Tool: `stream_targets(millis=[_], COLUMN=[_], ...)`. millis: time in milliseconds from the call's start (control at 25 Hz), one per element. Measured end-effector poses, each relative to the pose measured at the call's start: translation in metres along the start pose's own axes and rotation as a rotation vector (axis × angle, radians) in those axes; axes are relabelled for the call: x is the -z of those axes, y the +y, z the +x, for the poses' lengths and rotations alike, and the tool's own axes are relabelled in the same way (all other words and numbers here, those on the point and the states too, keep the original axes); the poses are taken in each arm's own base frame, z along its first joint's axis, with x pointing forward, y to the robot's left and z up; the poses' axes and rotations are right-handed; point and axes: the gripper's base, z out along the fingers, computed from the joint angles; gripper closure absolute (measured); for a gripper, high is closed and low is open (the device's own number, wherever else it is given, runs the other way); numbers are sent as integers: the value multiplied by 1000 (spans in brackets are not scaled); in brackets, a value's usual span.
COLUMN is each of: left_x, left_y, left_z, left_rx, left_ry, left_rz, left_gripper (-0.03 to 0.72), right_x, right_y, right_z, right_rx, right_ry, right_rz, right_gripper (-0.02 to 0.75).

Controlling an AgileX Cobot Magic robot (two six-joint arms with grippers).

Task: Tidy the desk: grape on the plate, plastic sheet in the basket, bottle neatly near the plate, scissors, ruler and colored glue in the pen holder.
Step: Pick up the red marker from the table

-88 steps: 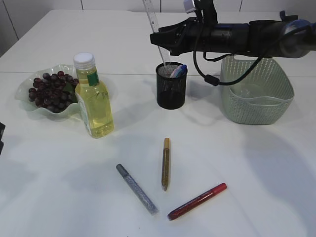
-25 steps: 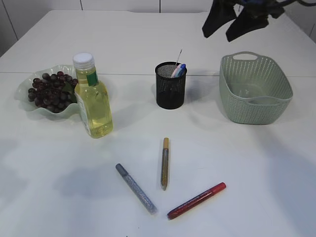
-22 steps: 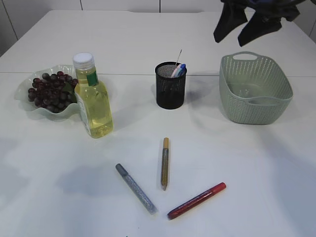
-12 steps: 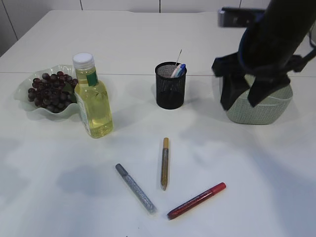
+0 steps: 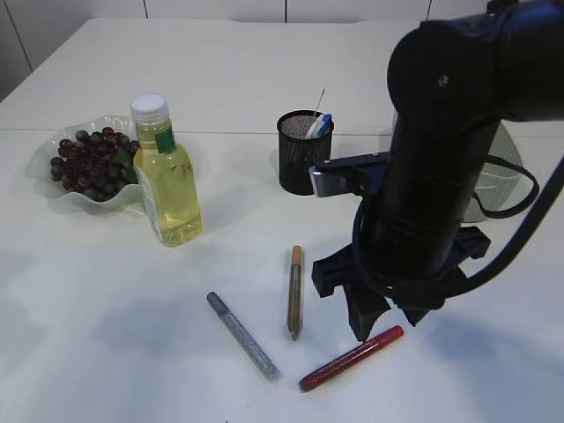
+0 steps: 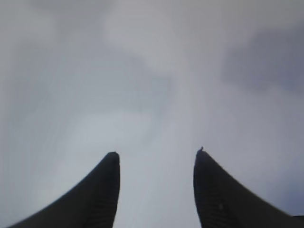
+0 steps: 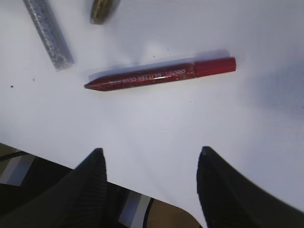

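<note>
Three glue pens lie at the table's front: gold (image 5: 295,291), silver (image 5: 243,336) and red (image 5: 351,359). My right gripper (image 5: 388,324) hangs open and empty just above the red pen's capped end. In the right wrist view the red pen (image 7: 161,74) lies ahead of the open right gripper (image 7: 152,154), with the silver pen (image 7: 47,33) and the gold pen's tip (image 7: 103,9) further off. The black mesh pen holder (image 5: 302,163) holds the blue-handled scissors (image 5: 322,123) and the ruler (image 5: 317,101). Grapes (image 5: 84,163) lie on the plate (image 5: 44,189); the bottle (image 5: 167,181) stands beside it. My left gripper (image 6: 156,153) is open over a blurred pale surface.
The green basket (image 5: 504,172) at the right is mostly hidden behind my right arm, and its inside is not visible. The table's front edge (image 7: 156,202) lies just under the right gripper in the wrist view. The left arm does not show in the exterior view.
My right arm left the ruler in the pen holder, swung over the basket, then came down and forward to hang over the red glue pen. The objects on the table have not moved.
</note>
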Motion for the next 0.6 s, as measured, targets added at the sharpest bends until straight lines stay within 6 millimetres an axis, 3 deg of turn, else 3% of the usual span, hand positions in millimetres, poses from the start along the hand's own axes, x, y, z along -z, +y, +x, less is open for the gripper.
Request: stream_targets(millis=[200, 360, 600], left_x=[0, 0, 0], left_y=[0, -1, -1], left_z=[0, -1, -1], left_rx=[-14, -14, -14], left_ry=[0, -12, -12], left_rz=[0, 5, 6], left_gripper=[316, 317, 318], right_x=[-16, -31, -33], right_y=[-5, -3, -2], right_z=[9, 10, -1], right_rx=[-127, -365, -835], right_ry=[14, -47, -153], right_rz=[11, -60, -143], right_gripper=[268, 268, 268])
